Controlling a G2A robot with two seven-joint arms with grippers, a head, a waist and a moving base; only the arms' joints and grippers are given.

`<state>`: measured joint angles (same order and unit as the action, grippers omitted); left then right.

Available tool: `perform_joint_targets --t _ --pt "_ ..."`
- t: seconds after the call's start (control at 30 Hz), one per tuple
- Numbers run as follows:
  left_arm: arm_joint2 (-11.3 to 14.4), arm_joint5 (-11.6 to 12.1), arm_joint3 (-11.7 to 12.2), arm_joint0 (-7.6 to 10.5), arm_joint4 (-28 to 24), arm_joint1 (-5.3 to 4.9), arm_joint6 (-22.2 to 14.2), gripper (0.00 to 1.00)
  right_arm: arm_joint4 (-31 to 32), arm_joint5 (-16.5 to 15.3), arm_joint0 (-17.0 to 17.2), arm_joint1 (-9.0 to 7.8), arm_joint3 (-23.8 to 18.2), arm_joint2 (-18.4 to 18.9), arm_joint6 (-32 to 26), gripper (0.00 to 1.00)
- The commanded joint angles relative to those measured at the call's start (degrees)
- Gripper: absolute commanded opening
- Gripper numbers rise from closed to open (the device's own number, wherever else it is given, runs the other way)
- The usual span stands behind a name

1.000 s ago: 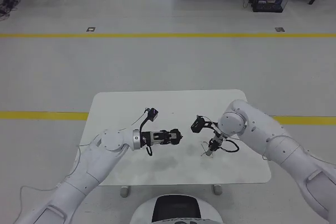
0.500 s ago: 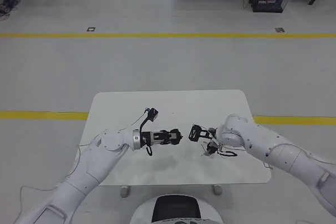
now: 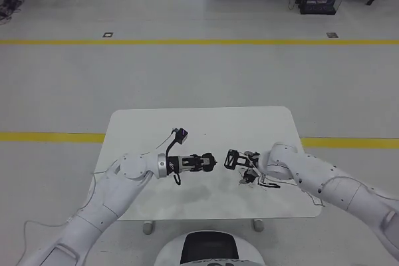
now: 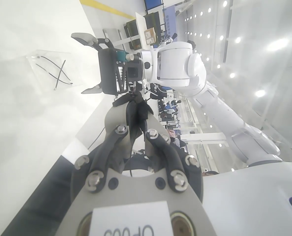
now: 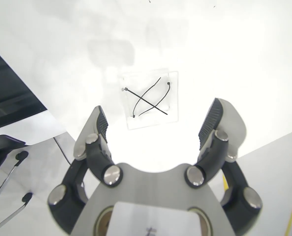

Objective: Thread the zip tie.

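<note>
A white table (image 3: 186, 123) stands on a pale floor with yellow lines. On it lies a clear tray (image 5: 150, 124) holding 3 black zip ties (image 5: 148, 98), crossed. The right gripper (image 5: 158, 106) hangs above them, fingers spread. The left gripper (image 4: 133, 101), fingers pressed together, hovers nearby.

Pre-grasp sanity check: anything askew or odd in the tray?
Mildly, yes. The three zip ties in the clear tray lie crossed over one another rather than side by side, so lifting one may drag another along. Nothing looks spilled or damaged.
</note>
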<state>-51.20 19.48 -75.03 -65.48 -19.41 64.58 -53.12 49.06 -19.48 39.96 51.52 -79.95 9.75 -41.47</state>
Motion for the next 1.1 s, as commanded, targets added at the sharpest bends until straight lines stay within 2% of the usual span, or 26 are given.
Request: perform_joint_targets --t 0.0,0.13,0.3,0.37,0.4,0.43,0.47,0.73,0.8,1.07 --pt "0.0 0.0 0.0 0.0 0.0 0.0 0.0 0.0 -0.62 0.0 0.55 -0.06 -0.57 0.0 1.34 1.0" --pt "0.0 0.0 0.0 0.0 0.0 0.0 0.0 0.0 -3.71 0.0 0.43 -0.77 -1.37 0.0 1.02 1.0" --pt "0.0 0.0 0.0 0.0 0.0 0.0 0.0 0.0 -8.38 0.0 -0.68 -1.75 -2.97 0.0 -3.13 1.0" --pt "0.0 0.0 0.0 0.0 0.0 0.0 0.0 0.0 -10.84 0.0 -1.31 -2.21 -3.21 0.0 -4.94 0.76" --pt "0.0 0.0 0.0 0.0 0.0 0.0 0.0 0.0 -11.85 0.0 -1.52 -2.4 -3.16 0.0 -5.8 0.69" --pt "0.0 0.0 0.0 0.0 0.0 0.0 0.0 0.0 -12.83 0.0 -1.9 -2.58 -2.83 0.0 -6.59 0.51" --pt "0.0 0.0 0.0 0.0 0.0 0.0 0.0 0.0 -13.93 0.0 -2.31 -2.77 -2.24 0.0 -7.16 0.47" --pt "0.0 0.0 0.0 0.0 0.0 0.0 0.0 0.0 -14.69 0.0 -2.0 -2.35 -1.24 0.0 -7.97 0.35" --pt "0.0 0.0 0.0 0.0 0.0 0.0 0.0 0.0 -14.64 0.0 -1.66 -1.82 -0.35 0.0 -7.81 0.29" --pt "0.0 0.0 0.0 0.0 0.0 0.0 0.0 0.0 -13.89 0.0 -0.56 0.8 4.24 0.0 -7.96 0.26"
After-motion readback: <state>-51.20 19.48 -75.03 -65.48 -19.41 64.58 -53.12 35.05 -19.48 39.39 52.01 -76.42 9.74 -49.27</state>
